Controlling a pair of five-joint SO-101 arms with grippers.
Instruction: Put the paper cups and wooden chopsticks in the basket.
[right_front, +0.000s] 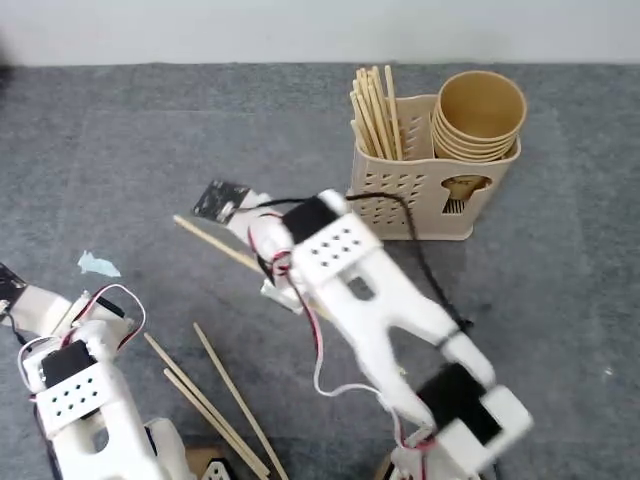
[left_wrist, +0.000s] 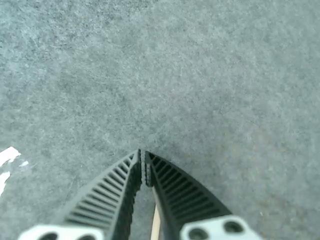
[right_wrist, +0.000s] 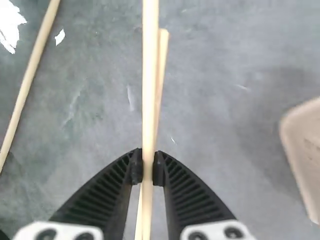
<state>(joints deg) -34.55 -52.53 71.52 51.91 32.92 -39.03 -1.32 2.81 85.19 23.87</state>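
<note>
Here the right tool (right_wrist: 147, 162) is clenched on two chopsticks together (right_wrist: 149, 75), which run straight out between its fingers. The second chopstick (right_wrist: 161, 60) is held just beside and beneath the first one. A third (right_wrist: 30, 85) sits apart from them at an angle.

From my high view, the basket (right_front: 400, 195) stands at the far side of the worktop. A bundle of chopsticks (right_front: 375, 110) stands upright in one compartment and a stack of paper cups (right_front: 482, 110) is nested in the other. The front wall below the cups carries a dark mark (right_front: 465, 190) that I cannot make out. Pale marks on a small dark plate (right_front: 222, 200) beside the right arm's wrist are too small for me to read.

The right arm reaches across the middle of the worktop, hiding part of the held chopsticks and the ground between it and the basket. More loose chopsticks (right_front: 205, 405) lie between the two arm bases, near the front edge. A pale paper scrap (right_front: 98, 265) rests near the left arm.

The left tool (left_wrist: 142, 162) hangs over bare worktop, its ribbed fingers pressed together at the tips with a pale wooden stick showing between them nearer their base.
</note>
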